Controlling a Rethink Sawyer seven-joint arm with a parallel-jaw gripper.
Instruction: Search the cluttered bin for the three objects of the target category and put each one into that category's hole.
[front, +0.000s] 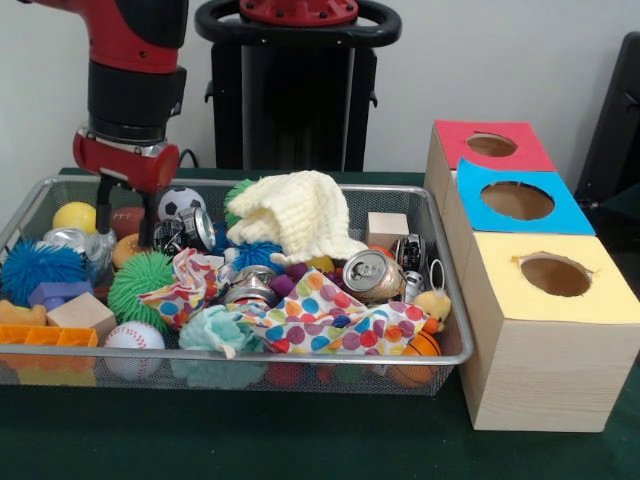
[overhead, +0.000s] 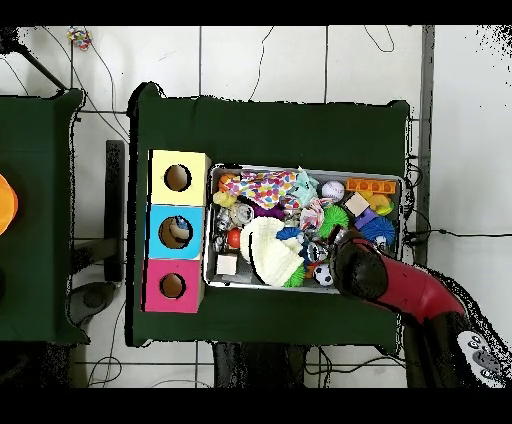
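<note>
**Gripper Lowered Into the Left End of a Crowded Bin**

In the front view, a wire mesh bin (front: 445, 300) was seen on a green table (front: 250, 440), packed with toys, cloth and cans. At its far left, toward nine o'clock, a blue spiky ball (front: 38, 268) was lodged above an orange plastic block (front: 45, 337), with a yellow ball (front: 75, 216) behind it and a wooden cube (front: 82, 313) and a baseball (front: 133, 337) just beside. The gripper (front: 125, 225) was held down into the bin at about ten o'clock, beside a small soccer ball (front: 181, 202); two dark fingers (front: 103, 195) were seen set apart with nothing gripped between them, though their tips were hidden among the clutter. A green spiky ball (front: 141, 282) lay below it.

At the middle, a cream knitted cloth (front: 298, 215) was draped over the heap, and a polka-dot cloth (front: 330, 320) was spread toward six o'clock. A crushed drink can (front: 372, 275) was lying on its side just right of centre, with another can (front: 250, 285) to its left and a small wooden block (front: 387, 228) behind.

At three o'clock, three boxes were lined up just beside the bin, each with a round hole on top: a yellow-topped box (front: 545, 330) nearest, a blue-topped box (front: 515, 205) next, and a red-topped box (front: 490, 148) farthest.

In the overhead view, the red arm (overhead: 385, 280) was seen reaching over the bin's edge.
</note>
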